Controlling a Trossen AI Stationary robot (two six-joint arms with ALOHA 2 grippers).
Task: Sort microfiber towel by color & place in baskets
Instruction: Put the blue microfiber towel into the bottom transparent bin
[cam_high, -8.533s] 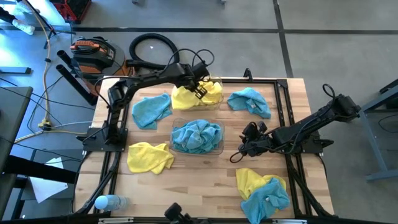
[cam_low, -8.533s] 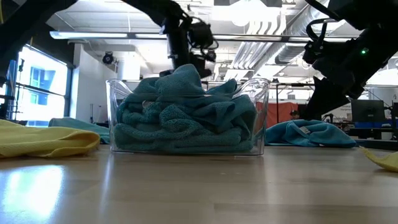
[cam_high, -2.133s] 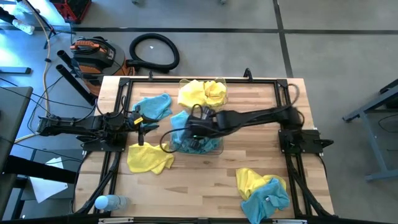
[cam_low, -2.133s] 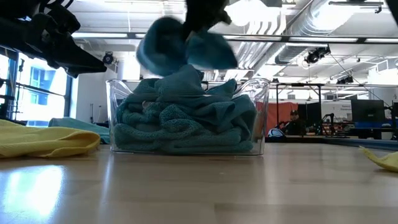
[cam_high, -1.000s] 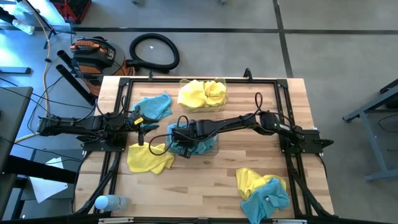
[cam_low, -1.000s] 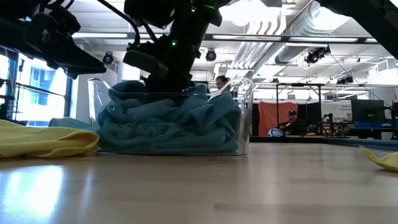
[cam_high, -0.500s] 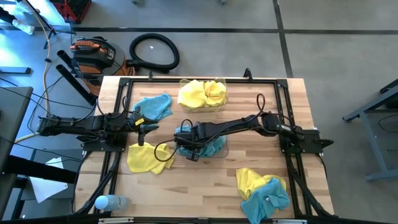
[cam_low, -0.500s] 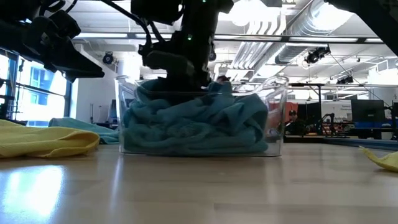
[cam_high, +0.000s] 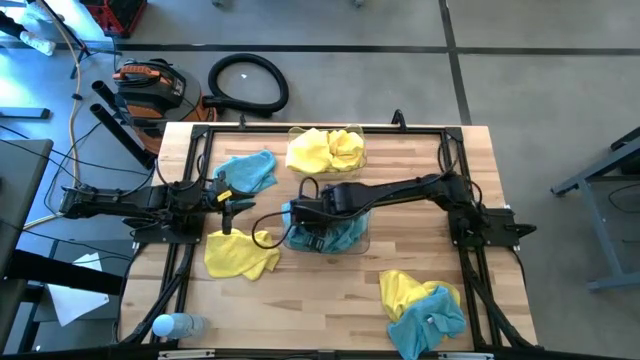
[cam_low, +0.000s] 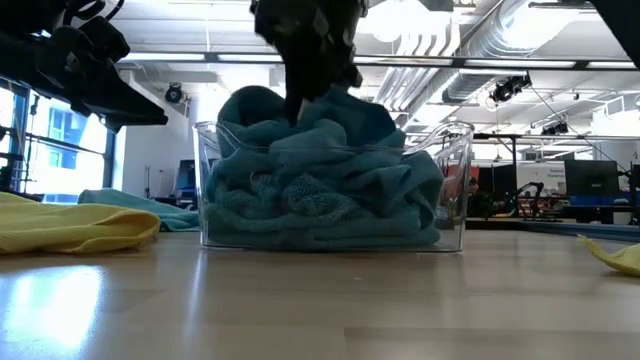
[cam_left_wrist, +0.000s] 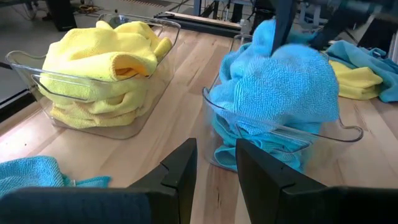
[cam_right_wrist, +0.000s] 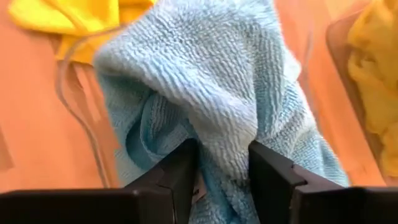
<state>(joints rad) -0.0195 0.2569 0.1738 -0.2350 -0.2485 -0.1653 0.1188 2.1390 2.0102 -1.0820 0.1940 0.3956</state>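
The right arm stretches low across the wooden counter (cam_high: 320, 300) from its base at three o'clock toward the centre. Its pincer (cam_high: 312, 222) points down into the clear plastic rectangular bin (cam_low: 450, 190) heaped with turquoise-blue microfiber towels (cam_low: 330, 185). In the right wrist view a fold of turquoise towel bulges between the two dark fingers (cam_right_wrist: 273, 171), which stand apart at either side of it; whether they grip it cannot be told.

The left arm lies stretched out at nine o'clock. Its pincer (cam_high: 228, 203) hovers narrowly parted and holds nothing.

A second clear bin (cam_high: 296, 170) of bright yellow towels (cam_high: 322, 150) sits at twelve o'clock. Loose towels lie around: turquoise (cam_high: 245, 170) at ten, yellow (cam_high: 238, 252) at eight, a yellow-and-turquoise pile (cam_high: 420, 305) at five.
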